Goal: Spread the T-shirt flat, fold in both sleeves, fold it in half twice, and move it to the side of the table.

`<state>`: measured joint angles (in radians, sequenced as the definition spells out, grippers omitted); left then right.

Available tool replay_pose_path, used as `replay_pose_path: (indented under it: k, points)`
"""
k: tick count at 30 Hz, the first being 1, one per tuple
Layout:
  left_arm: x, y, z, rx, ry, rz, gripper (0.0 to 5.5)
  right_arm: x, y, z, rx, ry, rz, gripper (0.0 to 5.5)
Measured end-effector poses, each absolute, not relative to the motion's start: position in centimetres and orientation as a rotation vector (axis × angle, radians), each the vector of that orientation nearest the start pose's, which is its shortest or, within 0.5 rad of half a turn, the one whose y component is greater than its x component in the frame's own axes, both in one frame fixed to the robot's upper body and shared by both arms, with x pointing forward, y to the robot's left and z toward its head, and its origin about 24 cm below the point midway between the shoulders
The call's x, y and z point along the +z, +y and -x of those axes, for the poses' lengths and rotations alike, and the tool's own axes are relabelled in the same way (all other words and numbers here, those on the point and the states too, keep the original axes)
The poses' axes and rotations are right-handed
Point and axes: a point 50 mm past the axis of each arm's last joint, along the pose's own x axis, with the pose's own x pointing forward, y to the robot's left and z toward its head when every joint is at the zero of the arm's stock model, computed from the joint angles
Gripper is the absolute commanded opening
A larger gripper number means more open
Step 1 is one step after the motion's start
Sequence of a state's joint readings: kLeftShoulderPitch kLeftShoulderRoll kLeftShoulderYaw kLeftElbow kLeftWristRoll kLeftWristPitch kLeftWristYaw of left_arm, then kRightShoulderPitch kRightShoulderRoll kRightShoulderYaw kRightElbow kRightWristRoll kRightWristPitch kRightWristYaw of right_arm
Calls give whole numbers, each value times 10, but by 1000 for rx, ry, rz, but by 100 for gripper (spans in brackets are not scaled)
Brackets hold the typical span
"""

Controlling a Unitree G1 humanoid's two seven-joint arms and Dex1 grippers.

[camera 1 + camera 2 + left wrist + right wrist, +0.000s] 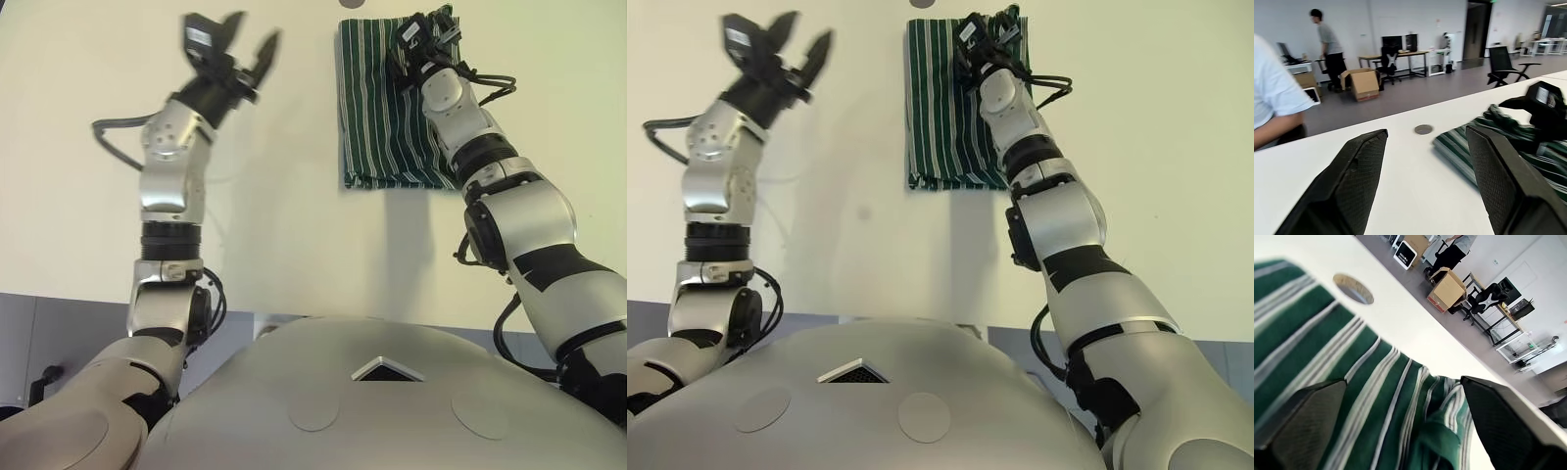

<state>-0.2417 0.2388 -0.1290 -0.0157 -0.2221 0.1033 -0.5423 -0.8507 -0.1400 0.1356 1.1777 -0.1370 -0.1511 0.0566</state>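
On the white table (294,225), the T-shirt (377,108) lay toward the far side as a compact striped rectangle. The folding looked done, with perhaps only the move aside left. The right gripper (429,37) was over its far corner with fingers spread, and the left gripper (250,37) hung part open, well apart.

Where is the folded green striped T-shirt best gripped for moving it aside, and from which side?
Probably the bunched far right corner of the folded green striped T-shirt, from above: the cloth rises in a ridge there, and the open right gripper sits over it.
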Motion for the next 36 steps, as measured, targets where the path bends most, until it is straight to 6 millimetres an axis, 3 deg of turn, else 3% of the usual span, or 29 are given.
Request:
replay_pose_path:
  k: [3,5,7,8,11,15,19,23,25,31,34,36]
  points:
    - [105,75,-265,-925,-164,-100,291,83,-119,-388,340,71,190,437]
    - [105,54,-265,-972,-168,-135,291,108,-123,-392,353,-21,117,437]
    - [95,41,-269,-1018,-123,-275,291,127,-129,-393,363,-81,85,437]
    - [75,34,-267,-1069,-39,-426,291,143,-132,-392,394,-122,78,437]
    - [39,43,-265,-1096,142,-629,291,161,-145,-381,459,-168,93,437]
    - [38,51,-265,-1115,163,-706,291,169,-155,-363,522,-168,152,437]
    - [39,70,-250,-1131,188,-692,291,157,-156,-346,615,-106,268,437]
    - [42,92,-211,-1168,235,-678,291,129,-146,-310,853,0,405,437]
    - [43,93,-197,-1180,258,-653,291,125,-146,-291,958,45,434,437]
    - [40,84,-198,-1095,282,-588,291,105,-146,-240,1185,218,495,437]
    - [39,83,-200,-1074,286,-581,291,99,-157,-235,1180,281,536,437]
    - [38,84,-202,-1065,286,-581,291,93,-178,-229,1156,364,608,437]
